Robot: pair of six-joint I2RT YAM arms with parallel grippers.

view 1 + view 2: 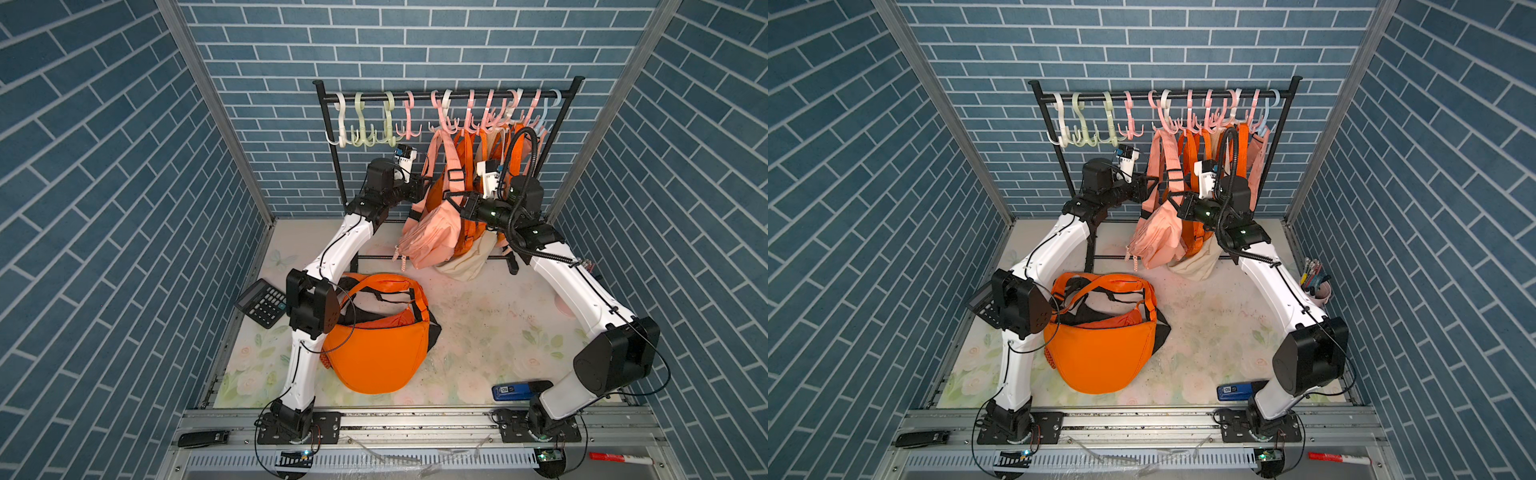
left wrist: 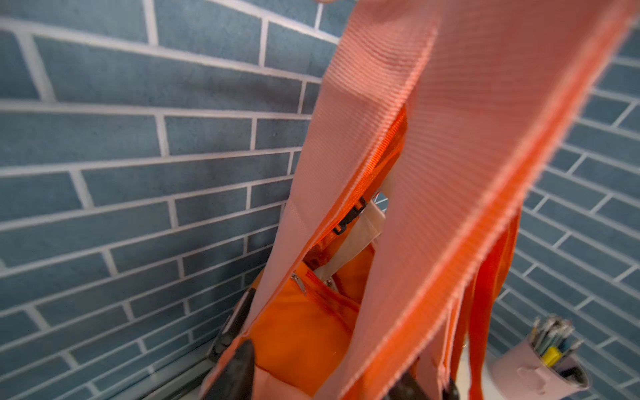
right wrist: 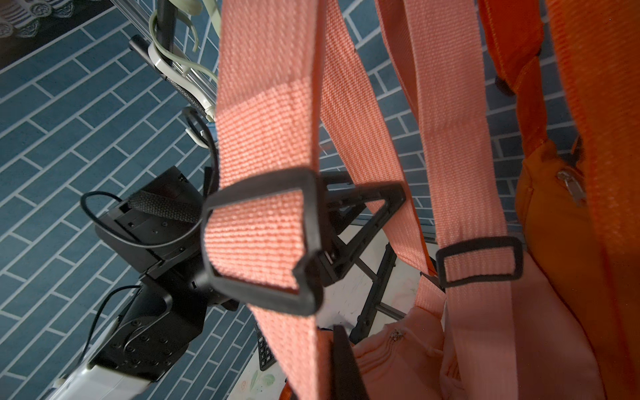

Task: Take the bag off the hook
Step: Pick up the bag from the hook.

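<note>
Step in hand: unhooking. Pink bag (image 1: 432,241) hangs from pink hook (image 1: 437,114) at twelve o'clock. My right pincer (image 1: 457,203) clenches its strap (image 3: 263,114); my left pincer (image 2: 323,360) stands released, astride it. Next: lift strap clear of hook.

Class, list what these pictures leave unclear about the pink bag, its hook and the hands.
- Which of the hooks bears the pink bag: too small, crowded by straps, in both top views.
- Left hand grip: left wrist view, cut by the edge.
- Right hand grip: too small among straps in a top view.
</note>
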